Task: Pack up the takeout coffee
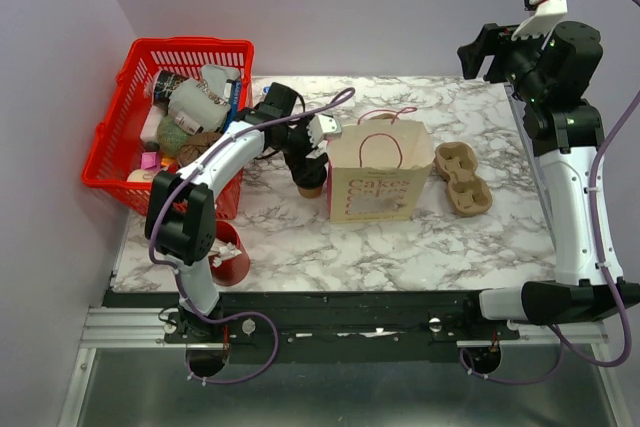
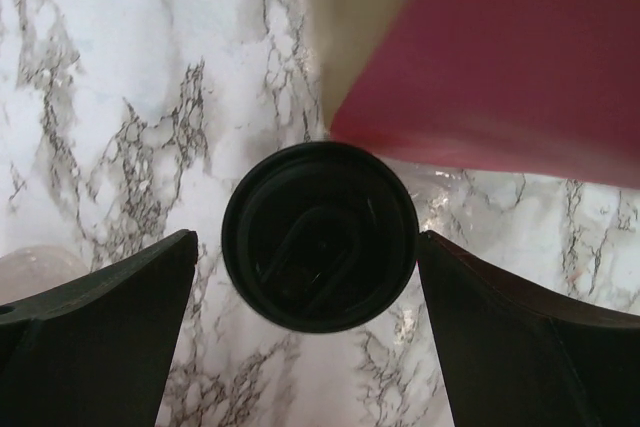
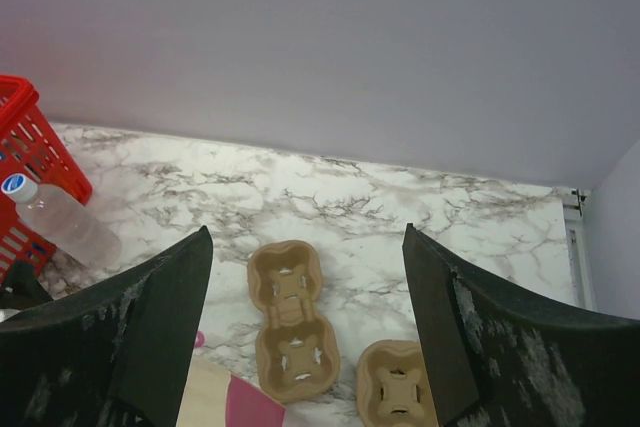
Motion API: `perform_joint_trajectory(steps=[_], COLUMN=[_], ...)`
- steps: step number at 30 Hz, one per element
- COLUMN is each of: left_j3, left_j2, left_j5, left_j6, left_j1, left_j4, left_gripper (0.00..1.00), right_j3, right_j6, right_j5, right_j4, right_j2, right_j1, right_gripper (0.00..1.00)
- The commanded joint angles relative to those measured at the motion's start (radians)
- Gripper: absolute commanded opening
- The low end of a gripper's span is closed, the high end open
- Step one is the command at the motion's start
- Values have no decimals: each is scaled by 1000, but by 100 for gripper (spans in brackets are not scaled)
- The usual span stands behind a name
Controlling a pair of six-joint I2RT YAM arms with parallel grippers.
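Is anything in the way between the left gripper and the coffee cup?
No, nothing visible. The left gripper hangs open right over the takeout coffee, one finger on each side of its black lid, only bare table in the gaps. The paper bag stands beside the cup, not between.

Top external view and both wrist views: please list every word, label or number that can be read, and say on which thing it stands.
"Cakes": printed on the front of the paper bag; the fainter line under it cannot be read with certainty.
Packages in the red basket: labels too small to read.
Bottle, right wrist view: the mark on its cap is too small to read.
Takeout coffee, its black lid: no text shows.
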Motion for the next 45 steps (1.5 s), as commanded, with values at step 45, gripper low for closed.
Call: perform_joint_trajectory(steps=[45], left_j3=[-204], left_j2=[-155], left_j5=[-169], left_j6=[3], left_j1=[104], left_j4=[-34], left_gripper=[88], right_j3=[-39], right_j6=[-9], right_j5=[-55], right_j4=[12], right_j2=[18], right_j1=[-1], right_gripper=[86])
